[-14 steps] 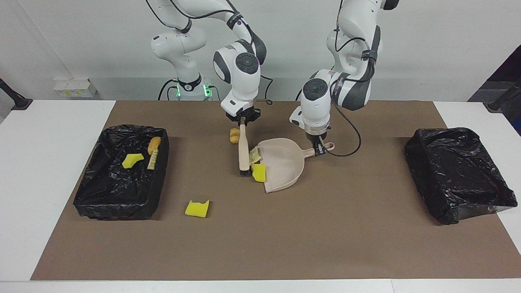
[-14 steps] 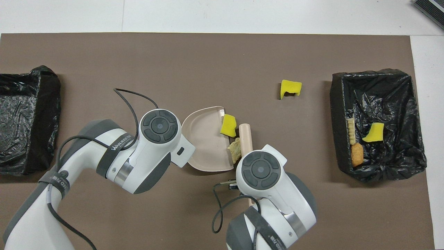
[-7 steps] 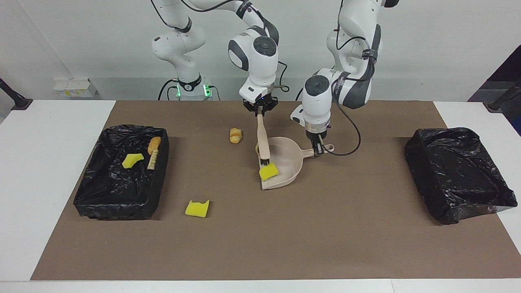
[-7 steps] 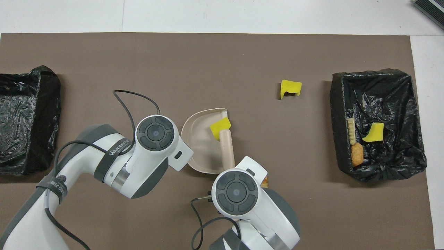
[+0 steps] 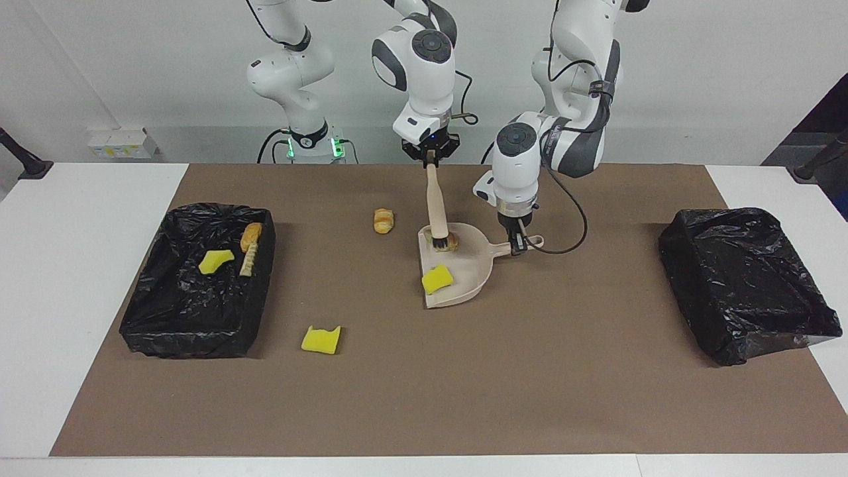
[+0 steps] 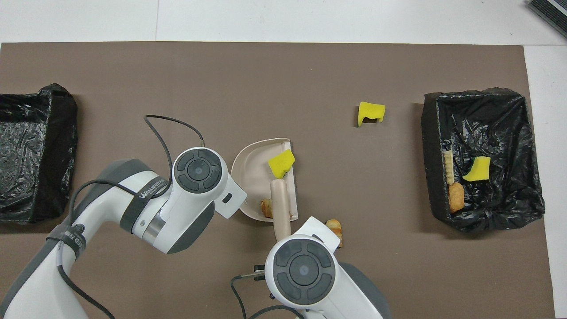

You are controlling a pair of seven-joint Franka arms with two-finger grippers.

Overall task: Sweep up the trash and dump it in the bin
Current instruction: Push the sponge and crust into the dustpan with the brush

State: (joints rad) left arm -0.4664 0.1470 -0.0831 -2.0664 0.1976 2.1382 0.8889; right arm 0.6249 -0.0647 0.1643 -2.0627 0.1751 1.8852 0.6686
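My left gripper (image 5: 519,242) is shut on the handle of the beige dustpan (image 5: 472,266), which lies flat mid-table. In the pan sit a yellow sponge piece (image 5: 437,279) and a brown scrap (image 5: 452,244). My right gripper (image 5: 430,154) is shut on the top of the brush (image 5: 435,205), which slants forward with its black bristles in the pan beside the brown scrap. A bread chunk (image 5: 383,220) lies on the mat beside the pan, toward the right arm's end. Another yellow sponge piece (image 5: 321,339) lies farther from the robots. From overhead, the brush (image 6: 280,208) crosses the dustpan (image 6: 254,170).
A black-lined bin (image 5: 192,331) at the right arm's end holds a yellow piece (image 5: 215,260) and bread-like chunks (image 5: 250,236). A second black-lined bin (image 5: 748,285) stands at the left arm's end. A brown mat (image 5: 563,371) covers the table.
The right arm swept the brush into the pan, pushing in the yellow piece and the brown scrap, then raised it more upright toward the robots. The dustpan turned slightly.
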